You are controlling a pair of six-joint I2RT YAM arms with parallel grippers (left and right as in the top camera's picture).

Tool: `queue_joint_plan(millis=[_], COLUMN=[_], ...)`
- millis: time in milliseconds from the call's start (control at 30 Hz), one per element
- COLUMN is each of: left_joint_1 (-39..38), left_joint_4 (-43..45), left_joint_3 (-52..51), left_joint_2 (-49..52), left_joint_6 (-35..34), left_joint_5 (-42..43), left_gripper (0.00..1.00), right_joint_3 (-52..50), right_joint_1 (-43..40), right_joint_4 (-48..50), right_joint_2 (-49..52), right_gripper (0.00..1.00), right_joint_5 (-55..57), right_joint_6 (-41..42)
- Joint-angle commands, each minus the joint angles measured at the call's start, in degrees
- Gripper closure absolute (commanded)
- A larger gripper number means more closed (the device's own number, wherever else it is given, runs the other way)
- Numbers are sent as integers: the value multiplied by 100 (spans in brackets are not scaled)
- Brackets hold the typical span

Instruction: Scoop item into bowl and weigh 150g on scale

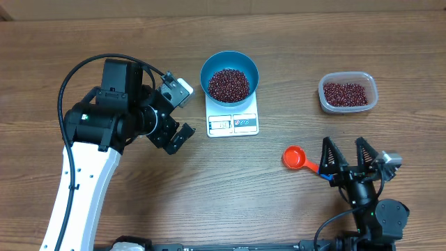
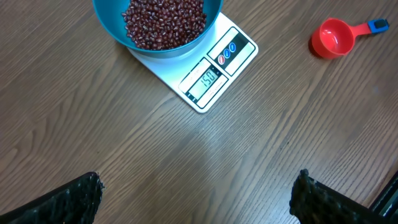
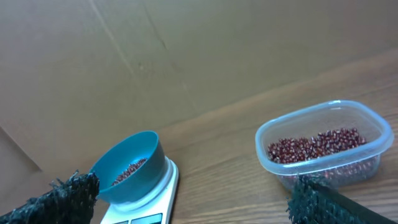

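Observation:
The blue bowl (image 1: pixel 204 77) stands on the white scale (image 1: pixel 233 124) at the back middle, holding a heap of dark red beans (image 1: pixel 229 84). In the left wrist view the bowl (image 2: pixel 112 31) sits at the top and the scale (image 2: pixel 214 78) display reads 150. My left gripper (image 1: pixel 180 115) hovers just left of the scale, open and empty, with bare wood between its fingers (image 2: pixel 198 176). My right gripper (image 1: pixel 343 141) is open and empty near the front right edge, with a red scoop (image 1: pixel 295 157) lying empty on the table just to its left.
A clear plastic tub (image 1: pixel 323 94) with more beans (image 1: pixel 346 94) stands at the back right; its rim (image 3: pixel 267 134) shows in the right wrist view past my right gripper (image 3: pixel 193 180). A brown cardboard wall runs behind the table.

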Motion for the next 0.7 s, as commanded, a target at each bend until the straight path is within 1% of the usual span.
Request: queue_joint_plan(millis=[0,333,667], left_joint_1=[-4,-4,-4], left_joint_4=[0,0,0], left_joint_3=[92,92,92], left_joint_2=[42,42,42], left_joint_6=[129,129,129], left_joint_5=[79,79,79], left_gripper=[0,0,0], right_joint_3=[-98,-374,-435], right_joint_1=[44,74,396], right_joint_4=[81,385,420], right_joint_2=[-70,-70,-70], right_gripper=[0,0,0], right_joint_5=[15,17,350], right_joint_6=[-48,-50,-155])
